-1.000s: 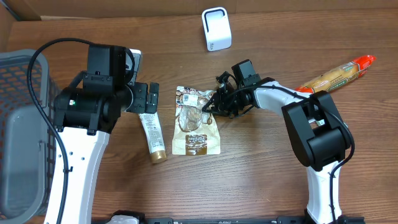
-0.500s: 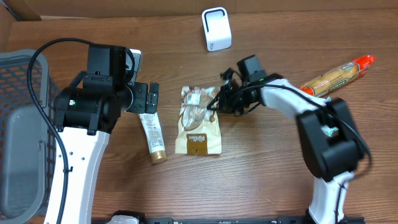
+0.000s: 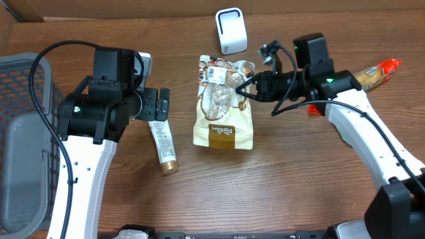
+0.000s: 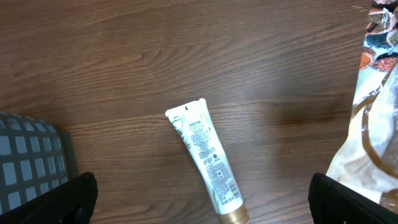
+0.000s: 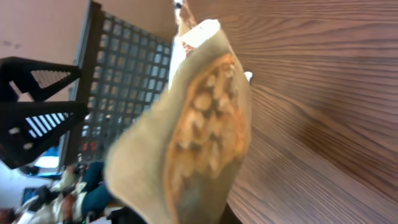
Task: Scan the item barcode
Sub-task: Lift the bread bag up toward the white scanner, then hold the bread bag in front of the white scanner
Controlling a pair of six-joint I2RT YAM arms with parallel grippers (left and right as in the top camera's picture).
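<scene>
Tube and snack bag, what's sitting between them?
Nothing: only bare table separates the tube from the snack bag, as the overhead and left wrist views both show.

The snack bag [image 3: 224, 106], flat on the table [image 3: 265, 192] a second ago, now hangs tilted from the right gripper [image 3: 250, 86], which has pinched fully closed on the bag's upper right edge. The right arm has swung up and out to the right, carrying the bag away from the tube's side, so that the bag's top edge now sits near the white scanner [image 3: 231, 31]. The arm now crosses the lower end of the long packet [image 3: 377, 71].
</scene>
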